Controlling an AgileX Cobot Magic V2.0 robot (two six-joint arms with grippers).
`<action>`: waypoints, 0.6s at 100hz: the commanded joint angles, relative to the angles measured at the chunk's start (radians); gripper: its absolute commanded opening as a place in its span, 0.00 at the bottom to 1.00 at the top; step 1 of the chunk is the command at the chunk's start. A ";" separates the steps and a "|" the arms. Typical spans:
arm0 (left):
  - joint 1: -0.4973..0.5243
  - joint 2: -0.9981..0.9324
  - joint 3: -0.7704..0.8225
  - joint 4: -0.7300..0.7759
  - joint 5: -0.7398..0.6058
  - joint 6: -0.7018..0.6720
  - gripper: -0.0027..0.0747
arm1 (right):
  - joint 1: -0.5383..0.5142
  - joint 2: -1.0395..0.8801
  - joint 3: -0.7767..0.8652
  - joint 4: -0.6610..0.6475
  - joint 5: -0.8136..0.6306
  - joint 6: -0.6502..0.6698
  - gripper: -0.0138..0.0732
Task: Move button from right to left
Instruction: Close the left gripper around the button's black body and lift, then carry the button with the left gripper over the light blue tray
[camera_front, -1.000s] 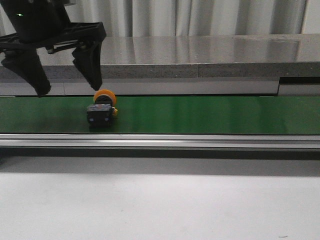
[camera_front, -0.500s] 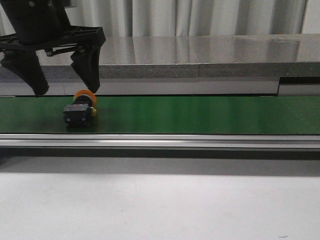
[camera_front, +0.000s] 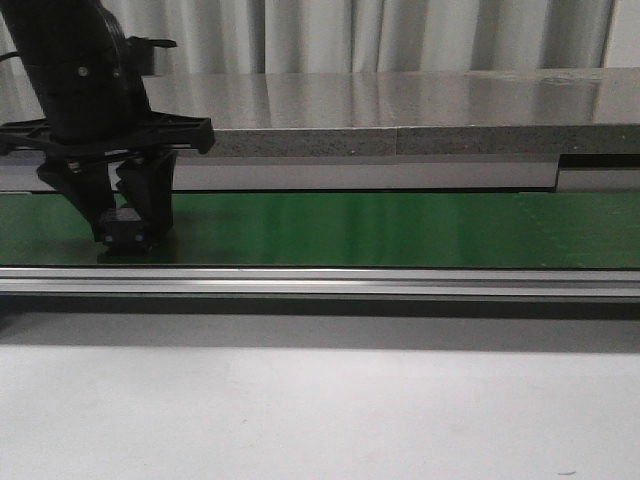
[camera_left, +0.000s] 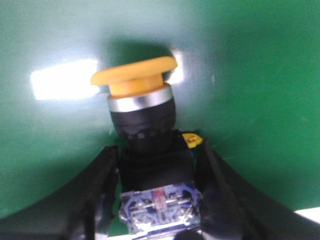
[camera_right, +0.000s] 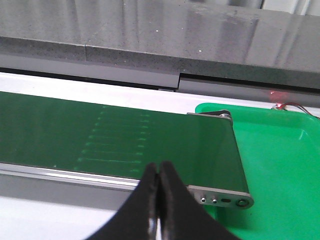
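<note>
- Straddling the button (camera_left: 150, 150), my left gripper (camera_front: 125, 225) is sitting low on the green belt (camera_front: 400, 230), fingers (camera_left: 95, 195) flanking its black body; grip unconfirmed.
- I'm keeping the right gripper (camera_right: 159, 200) closed, holding nothing.

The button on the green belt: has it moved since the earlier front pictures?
Yes. The button has travelled left along the green belt, toward its left end, and now sits between the lowered left gripper fingers.

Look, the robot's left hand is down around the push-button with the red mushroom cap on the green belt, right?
Nearly. The left hand does straddle the push-button lying on the green belt, but the left wrist view shows its mushroom cap is yellow-orange, not red.
</note>
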 joint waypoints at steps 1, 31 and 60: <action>0.004 -0.048 -0.029 0.000 -0.014 -0.012 0.11 | 0.002 0.006 -0.027 0.001 -0.082 -0.003 0.08; 0.035 -0.129 -0.029 0.012 -0.020 -0.026 0.07 | 0.002 0.006 -0.027 0.001 -0.082 -0.003 0.08; 0.247 -0.204 -0.029 0.017 0.028 0.122 0.07 | 0.002 0.006 -0.027 0.001 -0.082 -0.003 0.08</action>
